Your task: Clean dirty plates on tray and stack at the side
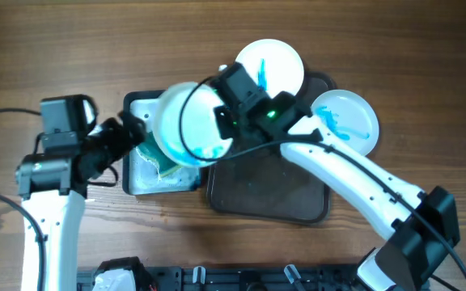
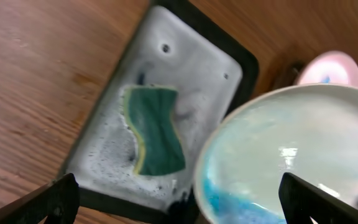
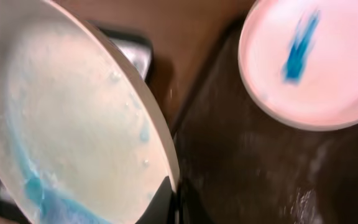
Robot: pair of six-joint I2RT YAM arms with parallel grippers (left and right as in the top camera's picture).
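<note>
My right gripper [image 1: 226, 121] is shut on the rim of a white plate [image 1: 186, 123] with a blue smear along its lower edge. It holds the plate tilted above the soapy basin [image 1: 138, 179]. In the right wrist view the black fingers [image 3: 166, 202] pinch that plate [image 3: 73, 124] at its edge. Two more blue-smeared plates lie on the dark brown tray [image 1: 269, 190], one at the back [image 1: 270, 66] and one at the right [image 1: 346, 120]. My left gripper [image 1: 132, 133] is open and empty over the basin's left side, its fingers [image 2: 48, 202] spread wide, left of the plate.
A green sponge [image 2: 157, 130] lies in the foamy basin [image 2: 185, 68], partly under the held plate. The basin stands directly left of the tray. A black rack [image 1: 217, 279] runs along the table's front edge.
</note>
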